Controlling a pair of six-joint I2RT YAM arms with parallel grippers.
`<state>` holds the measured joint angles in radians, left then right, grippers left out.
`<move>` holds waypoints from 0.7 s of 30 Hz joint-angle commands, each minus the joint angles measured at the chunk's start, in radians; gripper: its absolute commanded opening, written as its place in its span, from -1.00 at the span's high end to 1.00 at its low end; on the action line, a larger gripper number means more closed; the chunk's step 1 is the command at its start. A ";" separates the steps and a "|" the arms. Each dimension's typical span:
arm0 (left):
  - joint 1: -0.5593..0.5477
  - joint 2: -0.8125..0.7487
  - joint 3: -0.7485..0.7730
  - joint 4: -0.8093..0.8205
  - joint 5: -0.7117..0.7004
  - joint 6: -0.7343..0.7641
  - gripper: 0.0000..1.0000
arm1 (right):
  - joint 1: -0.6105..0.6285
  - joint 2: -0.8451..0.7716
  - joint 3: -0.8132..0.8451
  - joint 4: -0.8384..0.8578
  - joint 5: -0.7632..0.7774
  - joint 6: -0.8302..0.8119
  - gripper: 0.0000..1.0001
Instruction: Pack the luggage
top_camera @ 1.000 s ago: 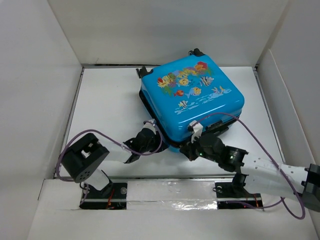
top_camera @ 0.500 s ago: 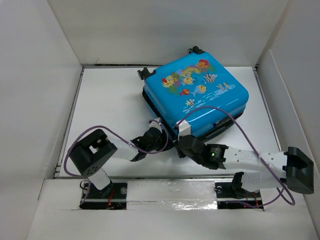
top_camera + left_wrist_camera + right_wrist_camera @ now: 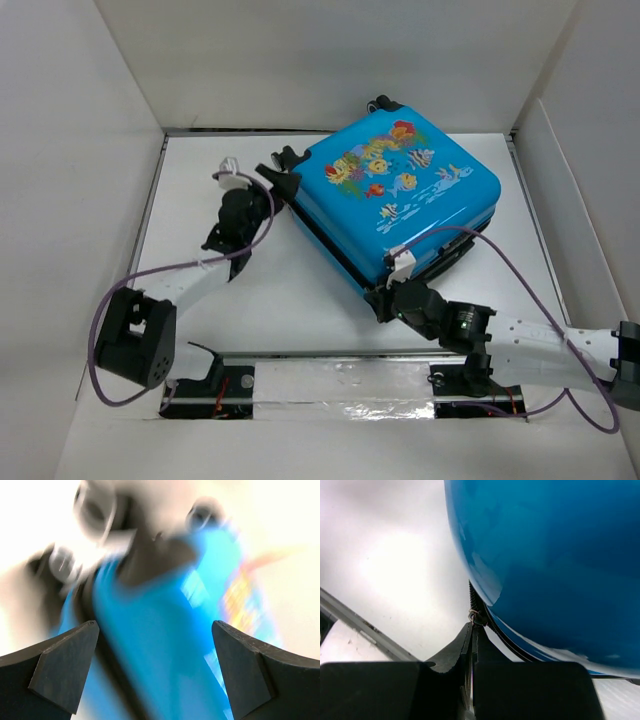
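Blue luggage (image 3: 400, 190) closed, contents hidden, right hand (image 3: 471, 628) pinched at its zip (image 3: 476, 611)

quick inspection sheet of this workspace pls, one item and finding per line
surface: white table, luggage lying on it
job's things: luggage, closed, fish print side up, black wheels at its far-left end
clutter: nothing seen
grippers: left gripper open, facing the wheel end, holding nothing; right gripper shut, tips at the zip seam on the near corner
cables: purple cable from the right arm arcs over the luggage's near corner
surroundings: white walls on three sides
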<state>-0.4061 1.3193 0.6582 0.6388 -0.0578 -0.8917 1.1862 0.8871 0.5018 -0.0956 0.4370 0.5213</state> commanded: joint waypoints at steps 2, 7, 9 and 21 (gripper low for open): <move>0.116 0.136 0.212 0.007 0.119 -0.061 -0.98 | 0.027 -0.051 0.030 0.126 -0.098 0.020 1.00; 0.153 0.351 0.411 -0.068 0.180 -0.050 -0.98 | 0.027 -0.022 0.026 0.134 -0.129 0.023 1.00; 0.165 0.405 0.474 -0.100 0.196 -0.049 -0.98 | 0.027 -0.017 0.023 0.134 -0.133 0.020 1.00; 0.176 0.554 0.583 0.005 0.306 -0.177 -0.97 | 0.027 -0.004 0.011 0.165 -0.167 0.017 1.00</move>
<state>-0.2337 1.8557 1.1976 0.5602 0.1940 -1.0103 1.1858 0.8902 0.4934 -0.0822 0.3836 0.5209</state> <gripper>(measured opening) 0.989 0.019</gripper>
